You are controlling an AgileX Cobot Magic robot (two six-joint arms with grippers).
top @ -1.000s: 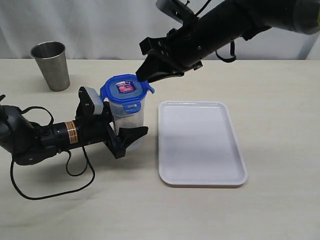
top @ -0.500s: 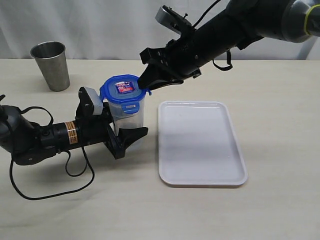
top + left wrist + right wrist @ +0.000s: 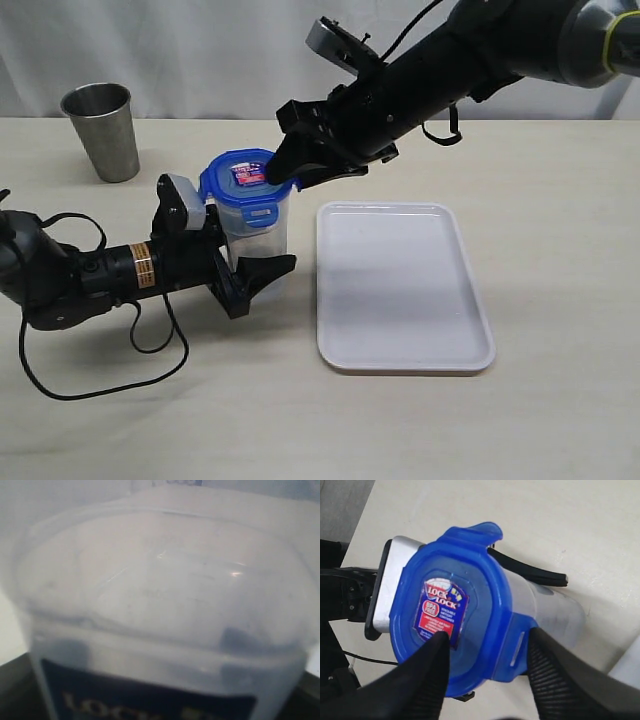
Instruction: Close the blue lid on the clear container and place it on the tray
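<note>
Count: one lid (image 3: 240, 180), one container (image 3: 258, 240), one tray (image 3: 400, 290), one cup (image 3: 100, 130), two grippers. The left gripper (image 3: 250, 262) clamps the capped container, upright beside the tray. The right gripper (image 3: 490, 640), jaws apart and holding nothing, straddles the lid's edge, lower than a second ago.

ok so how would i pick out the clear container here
Start at the white tray on the table; the clear container stands upright beside its long edge, on the left arm's side, between that arm's fingers. Unlike the bare steel cup farther back, it is see-through with a blue lid on top.
</note>
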